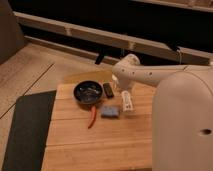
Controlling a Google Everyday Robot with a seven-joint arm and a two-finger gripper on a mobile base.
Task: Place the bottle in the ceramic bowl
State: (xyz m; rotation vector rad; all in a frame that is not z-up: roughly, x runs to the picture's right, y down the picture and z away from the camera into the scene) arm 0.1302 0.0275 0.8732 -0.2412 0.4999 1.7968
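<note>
My gripper (121, 84) hangs mid-frame, fingers spread wide, nothing held. Bottle (128, 102) lies just below it (beside the sponge (110, 111)). Plan: drop straight, pinch across its mid, then carry left to ceramic bowl (89, 82).

Blue sponge (110, 111), slim red object (92, 117), black oblong (108, 90) on wooden table (100, 145).

A wooden table (100, 147) holds small things. The dark round ceramic bowl (88, 92) sits near the far edge. A small black thing (108, 90) lies just beside it at 3 o'clock. The white bottle (127, 103) lies flat at 4 o'clock from the bowl. A blue sponge (110, 111) is at the bottle's 8 o'clock. The gripper (122, 85) hangs at the bottle's 12 o'clock, fingers apart, holding nothing.
</note>
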